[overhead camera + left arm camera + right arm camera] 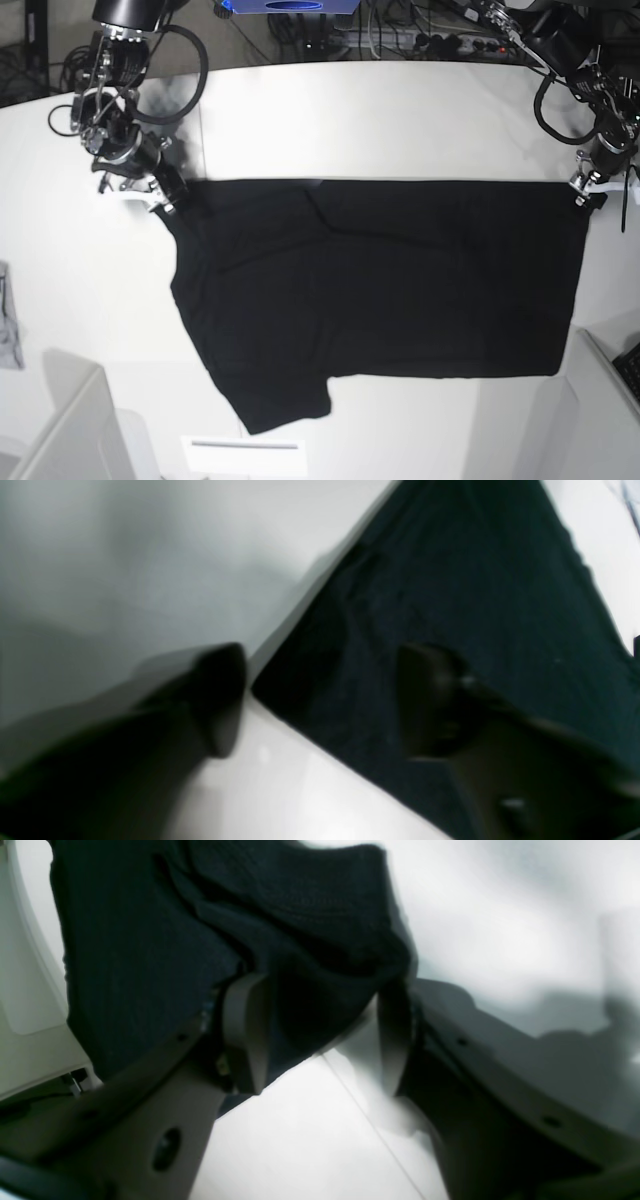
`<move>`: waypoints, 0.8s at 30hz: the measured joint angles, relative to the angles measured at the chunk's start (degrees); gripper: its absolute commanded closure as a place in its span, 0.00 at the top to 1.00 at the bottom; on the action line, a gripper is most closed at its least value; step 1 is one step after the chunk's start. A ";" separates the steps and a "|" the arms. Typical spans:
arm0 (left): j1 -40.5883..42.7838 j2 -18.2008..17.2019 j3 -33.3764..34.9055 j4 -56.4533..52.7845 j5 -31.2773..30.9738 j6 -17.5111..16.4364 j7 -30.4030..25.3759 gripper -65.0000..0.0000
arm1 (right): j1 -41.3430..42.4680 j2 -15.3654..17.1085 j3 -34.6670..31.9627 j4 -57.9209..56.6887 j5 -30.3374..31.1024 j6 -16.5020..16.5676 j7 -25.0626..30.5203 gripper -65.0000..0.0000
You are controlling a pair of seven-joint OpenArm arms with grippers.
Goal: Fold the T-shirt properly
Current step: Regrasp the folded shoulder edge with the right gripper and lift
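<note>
The black T-shirt [380,280] lies spread flat on the white table [400,120], plain black side up, with one sleeve toward the front [285,405]. My right gripper [166,196] is at the shirt's far left corner. In the right wrist view its jaws [320,1035] stand apart with bunched black cloth [300,940] between them. My left gripper [585,196] is at the far right corner. In the left wrist view it [325,700] is open, one finger [430,700] over the cloth and the shirt corner [280,690] between the fingers.
A small grey cloth scrap [8,330] lies at the table's left edge. A white bin [70,430] stands at the front left and another white box [605,400] at the front right. A white sheet [245,455] lies in front of the sleeve. Cables [420,40] run along the back.
</note>
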 measured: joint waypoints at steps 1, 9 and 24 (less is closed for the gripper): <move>0.00 0.02 0.02 -0.11 0.02 0.02 0.13 0.39 | 0.00 0.00 0.00 -0.26 -0.15 0.00 0.02 0.42; 0.15 0.28 0.17 -0.33 0.68 0.61 0.90 0.00 | 1.73 0.02 0.44 -4.98 1.53 0.24 0.33 0.00; 3.19 0.28 0.37 0.31 -0.72 -0.09 0.22 0.00 | -3.39 0.13 0.35 2.54 -0.63 -0.92 -1.31 0.00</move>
